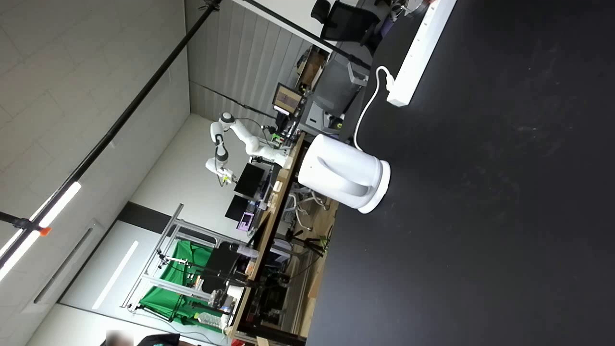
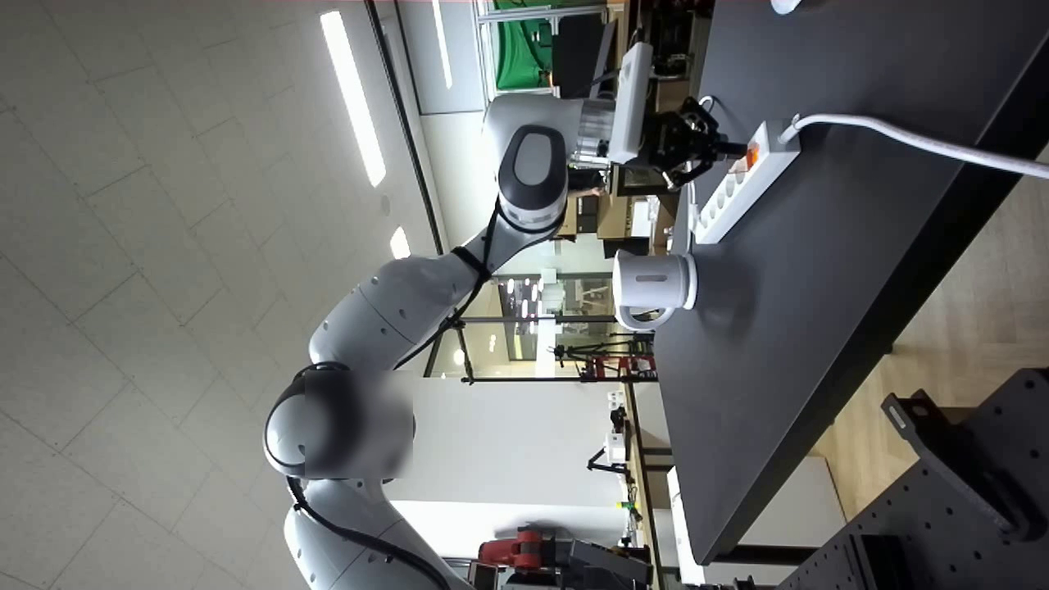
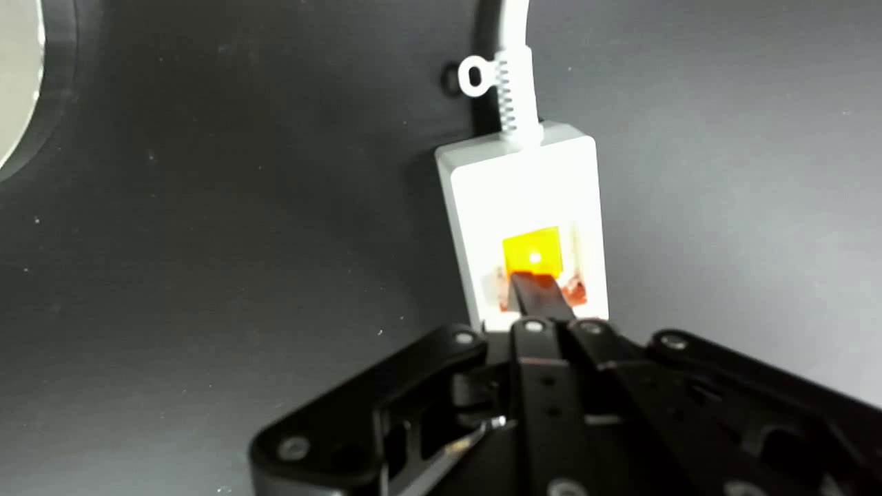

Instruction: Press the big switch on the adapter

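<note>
The adapter is a long white power-strip bar (image 1: 418, 60) on the black table. It also shows in an exterior view (image 2: 742, 197), with round sockets along its top, and its corded end (image 3: 520, 182) shows in the wrist view. Its big switch (image 3: 534, 249) glows yellow-orange near that end and also shows orange in an exterior view (image 2: 752, 156). My gripper (image 3: 541, 279) is shut and holds nothing. Its fingertips (image 2: 737, 151) point down at the switch and cover its near edge in the wrist view. They appear to touch it, but exact contact is hard to tell.
A thick white cord (image 2: 926, 146) leaves the switch end over the table edge. A white kettle (image 1: 343, 173) stands beyond the far end, also in an exterior view (image 2: 651, 280). A thin white cord (image 1: 367, 108) joins strip and kettle. A pale round object (image 3: 15, 76) is at the wrist view's edge.
</note>
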Robot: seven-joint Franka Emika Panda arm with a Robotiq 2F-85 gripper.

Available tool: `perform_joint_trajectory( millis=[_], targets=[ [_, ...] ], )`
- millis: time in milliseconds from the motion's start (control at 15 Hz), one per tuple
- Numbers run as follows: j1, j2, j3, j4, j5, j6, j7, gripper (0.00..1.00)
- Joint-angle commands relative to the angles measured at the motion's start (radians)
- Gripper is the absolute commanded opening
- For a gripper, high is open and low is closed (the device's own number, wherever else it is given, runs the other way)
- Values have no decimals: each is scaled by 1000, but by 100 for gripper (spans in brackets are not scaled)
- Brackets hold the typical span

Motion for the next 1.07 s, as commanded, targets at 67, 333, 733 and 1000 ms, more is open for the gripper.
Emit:
perform_joint_trajectory(
  millis=[67, 333, 733, 1000],
  targets=[
    [-7, -17, 15, -11, 17, -9, 15, 0],
    [-4, -17, 23, -18, 26, -17, 15, 0],
    [3, -27, 9, -25, 11, -25, 24, 0],
    [2, -27, 1, -26, 3, -24, 21, 0]
  ],
)
